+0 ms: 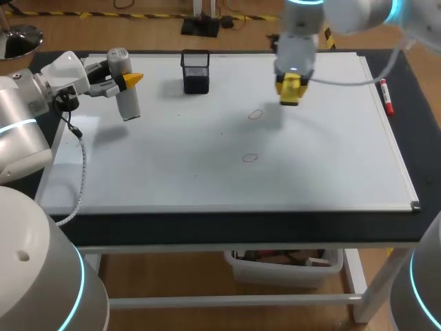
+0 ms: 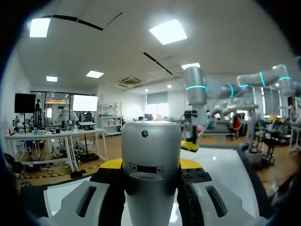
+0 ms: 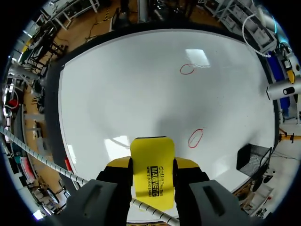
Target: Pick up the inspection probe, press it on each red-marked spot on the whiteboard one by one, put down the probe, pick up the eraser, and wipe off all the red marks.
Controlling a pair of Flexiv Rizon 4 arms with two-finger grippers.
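Your left gripper (image 1: pixel 132 80) is clamped on the silver inspection probe (image 2: pixel 151 155), holding it over the far left corner of the whiteboard (image 1: pixel 207 172), near the black mesh cup (image 1: pixel 196 71). Your right gripper (image 1: pixel 291 88) grips the yellow eraser (image 3: pixel 152 174) above the board's far middle. It is just beside the farther red mark (image 1: pixel 255 114), while the nearer red mark (image 1: pixel 249 158) lies towards the board's centre.

Left arm (image 1: pixel 24 131) and right arm (image 1: pixel 358 14) are rounded silver-white links with cyan glowing rings. A braided white cable (image 1: pixel 82 165) hangs from the left wrist. Left gripper (image 1: pixel 133 79) and right gripper (image 1: pixel 289 92) are grey, yellow-tipped.
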